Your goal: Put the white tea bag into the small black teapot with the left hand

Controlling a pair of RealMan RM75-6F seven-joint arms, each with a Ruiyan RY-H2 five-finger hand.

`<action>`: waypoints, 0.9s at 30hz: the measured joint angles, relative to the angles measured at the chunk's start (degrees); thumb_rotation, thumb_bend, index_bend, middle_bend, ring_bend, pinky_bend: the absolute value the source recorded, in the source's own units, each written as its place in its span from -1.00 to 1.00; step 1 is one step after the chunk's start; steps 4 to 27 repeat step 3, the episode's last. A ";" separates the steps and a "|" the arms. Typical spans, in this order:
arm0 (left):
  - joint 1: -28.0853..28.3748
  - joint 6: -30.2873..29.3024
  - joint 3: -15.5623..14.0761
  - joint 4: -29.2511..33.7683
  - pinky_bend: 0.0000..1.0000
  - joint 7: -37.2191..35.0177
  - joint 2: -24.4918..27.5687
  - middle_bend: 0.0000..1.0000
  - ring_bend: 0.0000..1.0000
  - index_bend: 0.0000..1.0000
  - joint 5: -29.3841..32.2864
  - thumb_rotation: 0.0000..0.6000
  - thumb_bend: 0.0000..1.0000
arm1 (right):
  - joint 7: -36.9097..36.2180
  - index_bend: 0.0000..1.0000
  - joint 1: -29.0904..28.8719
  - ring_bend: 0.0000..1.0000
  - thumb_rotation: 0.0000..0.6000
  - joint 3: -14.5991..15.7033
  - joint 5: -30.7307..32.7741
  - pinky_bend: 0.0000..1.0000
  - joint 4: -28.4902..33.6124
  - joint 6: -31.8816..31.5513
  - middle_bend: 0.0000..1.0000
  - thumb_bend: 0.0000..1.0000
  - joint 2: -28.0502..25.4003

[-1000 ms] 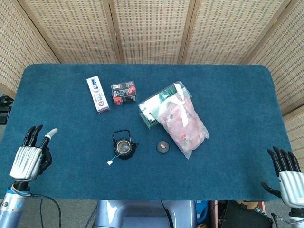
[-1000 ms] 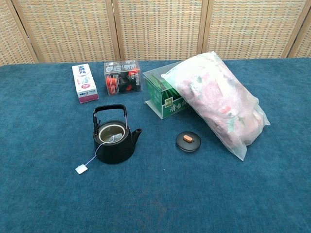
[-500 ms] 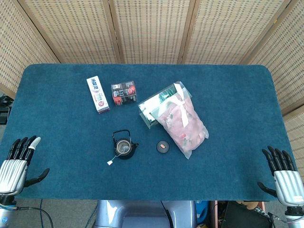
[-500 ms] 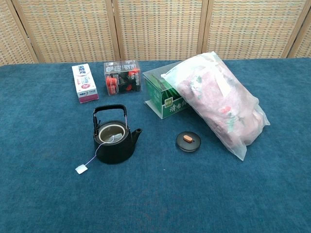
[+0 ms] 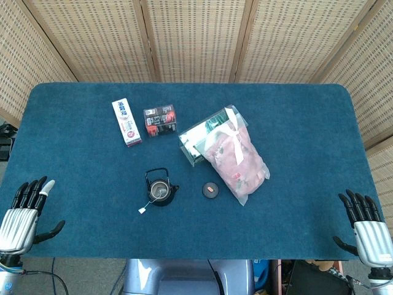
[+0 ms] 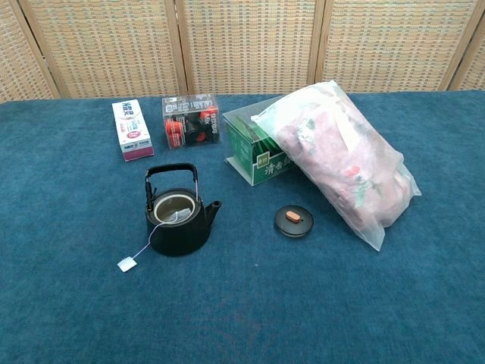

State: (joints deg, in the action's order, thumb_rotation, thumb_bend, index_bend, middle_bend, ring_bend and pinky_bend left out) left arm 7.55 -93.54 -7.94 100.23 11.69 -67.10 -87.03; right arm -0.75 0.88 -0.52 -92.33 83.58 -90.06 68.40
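So the small black teapot (image 6: 179, 220) sits upright on the blue desk (image 5: 295, 123), lid off, handle up. The white tea bag (image 6: 174, 214) is down inside the pot's mouth, with its string trailing over the rim to a little paper tag (image 6: 126, 265) lying on the desk just in front-left of the teapot. The round black lid (image 6: 293, 221) (orange knob on top) rests on the desk to the right of the teapot, well apart from it.

Behind the teapot there's a white and pink box (image 6: 132, 130) and a clear case of dark stuff (image 6: 191, 120), and back-right of it a green box (image 6: 261, 152) with a clear bag of pink things (image 6: 341, 155) leaning over it.

The left robot hand (image 5: 19, 215) is way off left of the teapot at the desk's near edge, fingers spread wide, holding nothing. Right robot hand (image 5: 367, 226) is same deal far right, fingers apart and empty.
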 measured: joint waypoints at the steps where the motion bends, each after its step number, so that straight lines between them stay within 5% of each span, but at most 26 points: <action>1: -0.16 0.16 0.15 0.00 -1.00 0.01 0.01 -1.00 -1.00 -1.00 -0.06 0.67 -0.48 | 0.00 -0.82 -0.02 -1.00 1.00 -0.06 -0.01 -0.83 -0.06 -0.11 -0.78 -0.86 0.08; 27: -0.47 0.45 0.53 0.03 -1.00 -0.01 0.06 -1.00 -1.00 -1.00 -0.24 0.67 -0.48 | 0.09 -0.82 -0.06 -1.00 1.00 -0.11 0.06 -0.83 -0.08 -0.12 -0.78 -0.86 0.17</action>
